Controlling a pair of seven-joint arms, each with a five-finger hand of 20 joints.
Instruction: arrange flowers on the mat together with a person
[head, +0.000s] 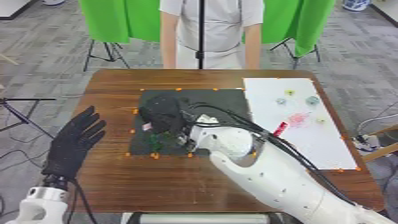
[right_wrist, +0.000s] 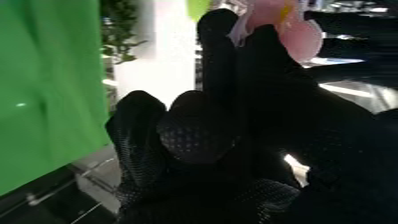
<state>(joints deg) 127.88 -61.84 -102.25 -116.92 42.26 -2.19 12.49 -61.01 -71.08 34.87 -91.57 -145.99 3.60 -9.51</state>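
Brown wooden table (head: 178, 195) carries a dark mat (head: 222, 95) centrally, a white sheet (head: 266, 95) toward three o'clock. Left hand (head: 71, 145), nine o'clock: fingers extended. Right hand (head: 164, 112), above the mat's nine-o'clock side: pinching a pink flower (right_wrist: 304, 41) at the fingertips.

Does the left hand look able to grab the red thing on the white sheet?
Probably not: the left hand is by the table's left edge, with the right arm between it and the red thing.
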